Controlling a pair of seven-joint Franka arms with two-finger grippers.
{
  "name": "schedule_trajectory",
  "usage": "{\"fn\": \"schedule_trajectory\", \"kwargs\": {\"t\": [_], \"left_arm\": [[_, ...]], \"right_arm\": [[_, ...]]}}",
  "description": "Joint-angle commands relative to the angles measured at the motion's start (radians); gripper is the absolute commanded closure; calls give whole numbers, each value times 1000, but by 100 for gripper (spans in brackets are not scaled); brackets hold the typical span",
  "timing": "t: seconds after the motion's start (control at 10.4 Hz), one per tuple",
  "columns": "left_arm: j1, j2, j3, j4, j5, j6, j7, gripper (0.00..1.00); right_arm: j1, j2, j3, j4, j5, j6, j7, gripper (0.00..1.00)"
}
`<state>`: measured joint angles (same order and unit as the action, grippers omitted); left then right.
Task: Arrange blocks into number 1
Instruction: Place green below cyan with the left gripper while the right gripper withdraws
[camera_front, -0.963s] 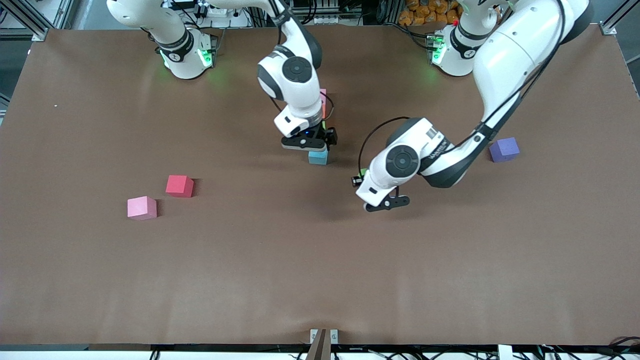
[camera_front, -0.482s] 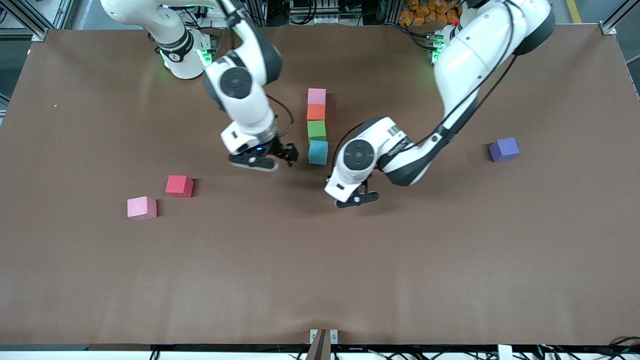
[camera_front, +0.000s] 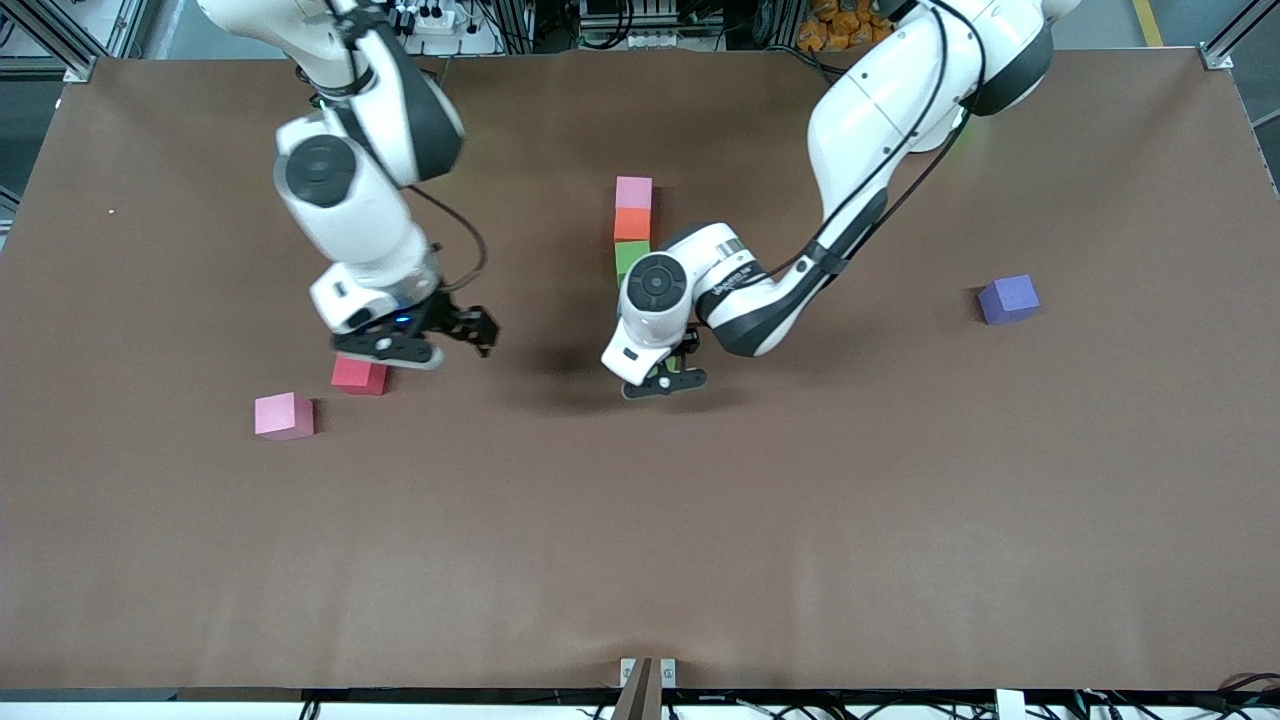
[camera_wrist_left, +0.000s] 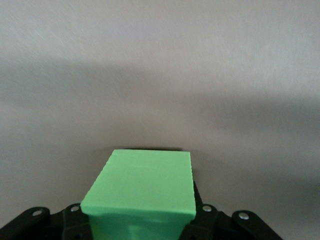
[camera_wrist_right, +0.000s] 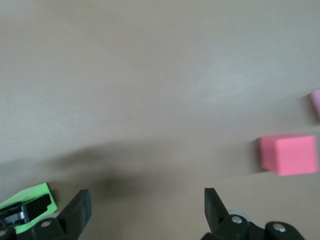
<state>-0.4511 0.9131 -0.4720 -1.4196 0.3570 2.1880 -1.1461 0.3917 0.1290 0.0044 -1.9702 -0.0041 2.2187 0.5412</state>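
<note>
Left gripper (camera_front: 662, 384) pinching green block (camera_wrist_left: 142, 187), hovering over table at camera-side end of block column (camera_front: 631, 224); probably extending the stroke. Right gripper (camera_front: 390, 352), jaws spread, high over bare table beside red block (camera_front: 356, 380), well apart from column toward right arm's end; probably fetching next.

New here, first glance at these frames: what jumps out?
A column of blocks at mid-table: light pink block, orange block and a green block partly hidden by the left arm. The left gripper, shut on another green block, hangs over bare table just nearer the camera than that column. The right gripper, open, is high over bare table beside the red block.
</note>
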Motion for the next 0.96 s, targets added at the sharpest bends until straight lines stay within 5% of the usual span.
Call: {"fn": "schedule_trajectory", "kwargs": {"t": [0.0,0.48,0.58,0.87], "left_arm": [[-49,15,26,22,-23,4,-17,100],[-87,12,26,13,-20,1,-14,97],[-95,13,26,10,-12,1,-11,4],[-95,-5,26,2,-9,-17,-17,0]], "right_arm": [[-118,-81,26,45,-19,-121,-168,0],[-253,-83,16,240,-16,-327,-404,0],[-270,-81,14,261,-16,-338,-438,0],[-342,-78,14,287,-16,-338,-579,0]]}}
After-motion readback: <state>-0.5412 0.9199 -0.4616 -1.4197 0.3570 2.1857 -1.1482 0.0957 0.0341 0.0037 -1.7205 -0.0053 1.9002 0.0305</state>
